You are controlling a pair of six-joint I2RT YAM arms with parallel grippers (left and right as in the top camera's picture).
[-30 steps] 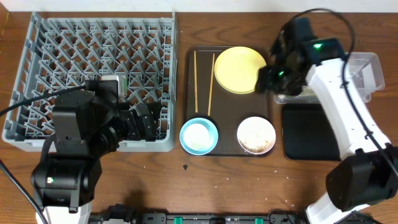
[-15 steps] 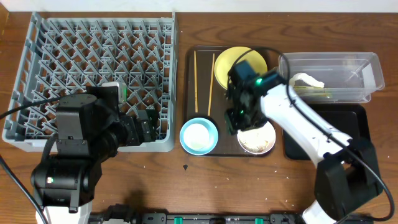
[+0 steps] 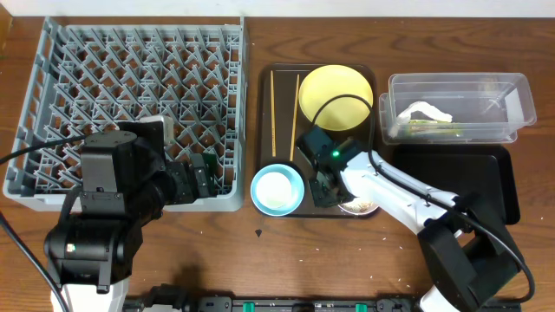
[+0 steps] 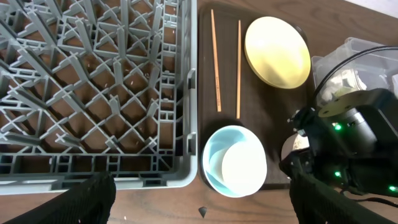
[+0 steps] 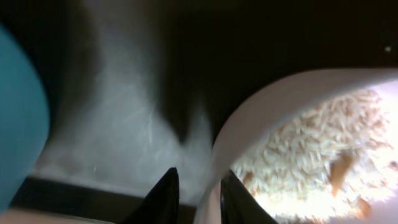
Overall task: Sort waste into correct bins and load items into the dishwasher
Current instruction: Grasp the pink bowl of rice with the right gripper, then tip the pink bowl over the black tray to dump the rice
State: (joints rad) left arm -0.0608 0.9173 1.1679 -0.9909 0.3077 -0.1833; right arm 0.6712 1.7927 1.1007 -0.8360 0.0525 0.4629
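My right gripper (image 3: 323, 187) is low over the brown serving tray, and its fingers (image 5: 198, 196) are closed astride the left rim of the white bowl (image 5: 249, 118). The bowl holds rice grains (image 5: 311, 143). Beside it stands the light blue bowl (image 3: 263, 178) with the cream cup (image 4: 242, 169) inside. The yellow plate (image 3: 336, 95) and two chopsticks (image 3: 273, 113) lie on the same tray. The clear tub (image 3: 512, 104) holds the crumpled white paper (image 3: 425, 111) and the wrapper (image 3: 429, 128). My left gripper (image 4: 202, 205) is open and empty over the front edge of the grey dish rack (image 3: 130, 87).
The brown serving tray (image 3: 282, 78) lies between the rack and the bins. The shallow black tray (image 3: 451, 186) lies in front of the clear tub, at the right. A small dark scrap (image 3: 258, 232) lies on the wooden table.
My right arm swung from the clear tub, past the yellow plate, down to the white bowl's left rim. The paper and wrapper now show in the tub. The left arm has dipped and turned slightly.
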